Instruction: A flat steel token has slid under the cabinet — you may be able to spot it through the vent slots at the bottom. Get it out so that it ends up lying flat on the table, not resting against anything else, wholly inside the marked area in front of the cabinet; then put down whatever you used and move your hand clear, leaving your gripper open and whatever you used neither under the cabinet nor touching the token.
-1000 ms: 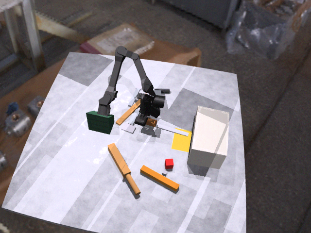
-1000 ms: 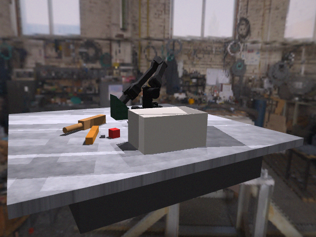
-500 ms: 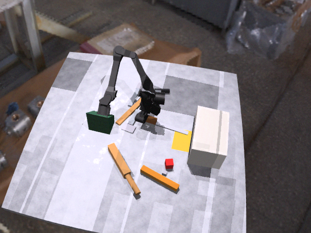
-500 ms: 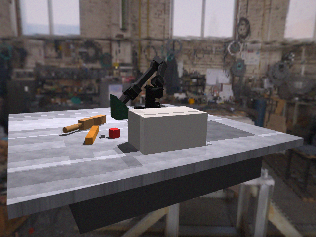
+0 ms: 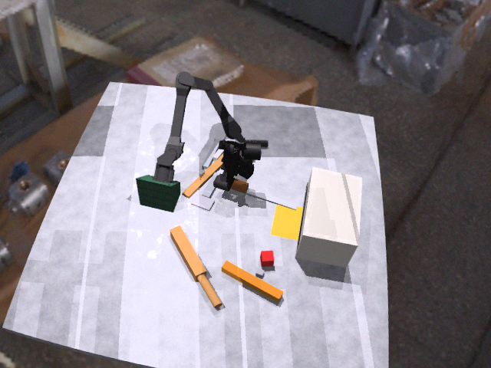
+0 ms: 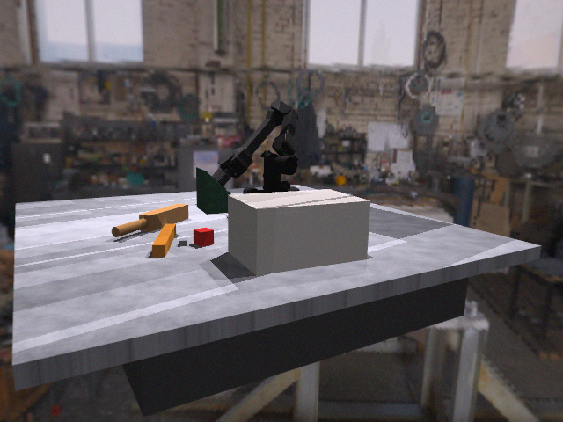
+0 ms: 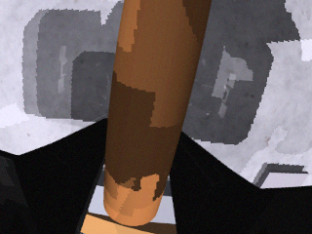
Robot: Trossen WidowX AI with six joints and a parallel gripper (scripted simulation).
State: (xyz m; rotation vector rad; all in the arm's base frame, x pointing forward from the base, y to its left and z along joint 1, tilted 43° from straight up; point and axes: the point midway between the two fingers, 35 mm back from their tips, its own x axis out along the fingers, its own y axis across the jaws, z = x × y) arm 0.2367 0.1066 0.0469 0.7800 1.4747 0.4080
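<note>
Hand [image 5: 234,184] [image 7: 140,132] (mine, 1 of 1): its 2 fingers gripped the brown handle [image 5: 240,185] [image 7: 151,83] of a thin-rodded tool, wrist pitched down towards the table. From it, the rod [image 5: 273,201] pointed to 4 o'clock in the top view, its tip near the front of the cabinet [image 5: 331,209] [image 6: 313,236], beside the yellow area [image 5: 286,223]. The token was hidden, presumably beneath the cabinet, beyond the tip; its exact bearing could not be told.

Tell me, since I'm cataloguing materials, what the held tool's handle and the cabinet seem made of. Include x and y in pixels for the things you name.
Held tool's handle [image 5: 240,185] [image 7: 151,97]: probably wood, smooth; brown-orange, though no grain shows.
Cabinet [image 5: 331,209] [image 6: 313,236]: perhaps painted metal or plastic; plain off-white faces, crisp edges.
</note>
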